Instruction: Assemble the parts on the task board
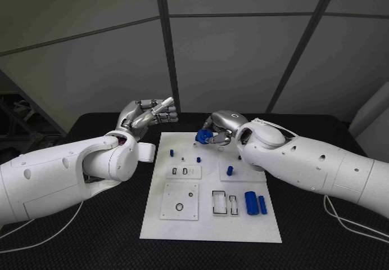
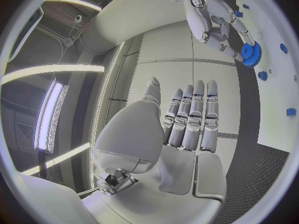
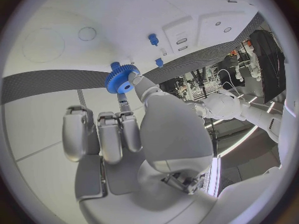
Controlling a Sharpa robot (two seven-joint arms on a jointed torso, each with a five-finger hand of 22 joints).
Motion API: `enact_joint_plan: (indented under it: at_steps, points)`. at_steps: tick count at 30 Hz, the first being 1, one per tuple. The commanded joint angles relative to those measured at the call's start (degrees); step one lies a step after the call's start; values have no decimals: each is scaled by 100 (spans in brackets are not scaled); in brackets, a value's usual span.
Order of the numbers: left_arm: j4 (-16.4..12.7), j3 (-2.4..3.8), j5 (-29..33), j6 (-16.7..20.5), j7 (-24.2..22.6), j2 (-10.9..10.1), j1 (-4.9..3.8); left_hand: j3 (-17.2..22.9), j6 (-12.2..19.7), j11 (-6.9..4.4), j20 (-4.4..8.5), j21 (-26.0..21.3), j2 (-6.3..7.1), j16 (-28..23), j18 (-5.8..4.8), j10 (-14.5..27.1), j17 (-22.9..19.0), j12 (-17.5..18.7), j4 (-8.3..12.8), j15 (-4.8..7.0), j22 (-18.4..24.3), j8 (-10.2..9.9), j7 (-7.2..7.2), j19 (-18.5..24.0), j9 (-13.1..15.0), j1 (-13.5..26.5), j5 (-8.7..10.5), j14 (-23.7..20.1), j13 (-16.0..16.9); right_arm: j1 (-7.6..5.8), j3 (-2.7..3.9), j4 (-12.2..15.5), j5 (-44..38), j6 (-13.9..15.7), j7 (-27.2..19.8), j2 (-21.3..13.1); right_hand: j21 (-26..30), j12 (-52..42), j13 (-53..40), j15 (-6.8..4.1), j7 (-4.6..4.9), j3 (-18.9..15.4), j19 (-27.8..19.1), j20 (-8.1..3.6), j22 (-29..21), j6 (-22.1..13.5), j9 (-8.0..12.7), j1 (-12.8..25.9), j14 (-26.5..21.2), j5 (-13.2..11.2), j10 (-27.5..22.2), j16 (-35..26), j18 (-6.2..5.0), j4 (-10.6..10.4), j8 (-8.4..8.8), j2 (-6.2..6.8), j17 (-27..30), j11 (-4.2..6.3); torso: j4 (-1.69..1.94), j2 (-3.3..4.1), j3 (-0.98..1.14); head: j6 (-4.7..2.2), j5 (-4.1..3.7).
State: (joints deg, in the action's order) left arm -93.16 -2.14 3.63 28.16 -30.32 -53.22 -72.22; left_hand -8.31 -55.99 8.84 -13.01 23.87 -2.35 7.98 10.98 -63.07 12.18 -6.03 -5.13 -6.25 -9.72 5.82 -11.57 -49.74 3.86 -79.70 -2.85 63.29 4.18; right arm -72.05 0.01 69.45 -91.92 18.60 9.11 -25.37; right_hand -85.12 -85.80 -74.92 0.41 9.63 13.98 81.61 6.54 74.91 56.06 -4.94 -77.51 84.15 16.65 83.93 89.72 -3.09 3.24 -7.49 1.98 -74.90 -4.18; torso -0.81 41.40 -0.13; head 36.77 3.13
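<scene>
Head view shows the right hand (image 1: 217, 130) pinching a blue gear (image 1: 203, 136) at upper centre of the task board (image 1: 211, 225), best lowered level onto its peg, while the left hand (image 1: 148, 115) hovers released.

Head view: camera above, looking down over the task board (image 1: 212, 191) on the black table (image 1: 97, 225), both arms entering from the sides. Left wrist view: close behind the left hand (image 2: 187, 119), facing outward. Right wrist view: close behind the right hand (image 3: 118, 129). All three share the blue gear (image 1: 203, 136) (image 2: 251, 53) (image 3: 121, 78).
</scene>
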Motion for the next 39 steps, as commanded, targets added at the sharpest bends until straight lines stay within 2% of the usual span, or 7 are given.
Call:
enact_joint_plan:
  at_steps: [1, 13, 19, 22, 26, 31, 39]
  points:
    - [0, 5, -23, -72, -7, 16, -8, -14, -9, 2, 11, 20, -56, -22, -55, 18, 6, 33, 5, -28, 9, -18, -27, -13, -7, 16, -4, 2, -8, 6, 1, -64, -344, 169, 75, 97, -34, -2, -991, -41, -91, 30, 32, -9, 306, 210, -81, 48, 585, 23, 214, 28, 64, 2, -45, 6, -1510, 27, 1, 8, -3, 2, 21]
    - [10, 6, -23, -71, -4, 64, -9, -16, -3, 6, 10, 20, -64, -25, -55, 27, 9, 44, 9, -30, 10, -26, -31, -12, -8, 13, -4, 3, -11, 66, -2, -329, -429, 34, 135, 474, -34, 21, -966, -34, -76, 45, 29, -9, 304, 177, -68, 92, 585, 10, 195, 28, 63, -12, 3, 41, -1510, 16, -2, 5, 4, 31, 43]
    - [17, 6, -23, -70, -6, 83, -9, -18, -2, 8, 9, 20, -66, -26, -56, 29, 10, 48, 12, -31, 10, -29, -33, -11, -8, 11, -4, 2, -12, 97, -2, -497, -441, -81, 138, 605, -33, 29, -957, -31, -70, 50, 27, -7, 302, 164, -63, 109, 584, 5, 187, 27, 63, -18, 21, 54, -1506, 11, -10, 3, 4, 91, 40]
    - [19, 6, -23, -71, -6, 94, -9, -18, -1, 8, 9, 20, -67, -27, -56, 29, 10, 49, 13, -31, 10, -30, -33, -11, -8, 11, -4, 2, -12, 116, -2, -574, -446, -125, 140, 666, -32, 33, -953, -29, -67, 54, 26, -6, 300, 155, -60, 116, 585, 4, 184, 28, 62, -20, 31, 61, -1509, 8, -9, 7, 2, 93, 62]
    - [22, 7, -23, -72, -3, 106, -9, -18, -1, 8, 9, 20, -67, -27, -56, 29, 10, 49, 13, -31, 10, -30, -33, -11, -8, 11, -4, 2, -12, 130, -3, -643, -462, -203, 152, 712, -29, 40, -945, -27, -64, 57, 21, -4, 292, 148, -58, 121, 585, 4, 177, 27, 61, -21, 40, 65, -1506, 6, -5, 1, 5, 124, 45]
    - [22, 7, -23, -70, -1, 102, -9, -19, 0, 8, 8, 19, -68, -28, -56, 30, 11, 51, 15, -32, 11, -32, -32, -10, -8, 9, -4, 1, -12, 145, -4, -703, -470, -252, 163, 739, -26, 63, -918, -23, -57, 63, 15, -2, 285, 133, -53, 134, 583, 3, 156, 25, 59, -26, 58, 76, -1501, 1, -16, -1, 3, 152, 61]
    - [14, 7, -23, -71, -3, 91, -10, -20, 1, 9, 8, 19, -69, -29, -56, 31, 11, 53, 16, -32, 11, -33, -31, -9, -8, 8, -4, 1, -13, 182, -6, -775, -474, -292, 145, 775, -20, 102, -876, -8, -35, 79, 4, 10, 272, 74, -37, 165, 581, -9, 120, 22, 57, -37, 117, 107, -1491, -18, -8, -2, 6, 192, 90]
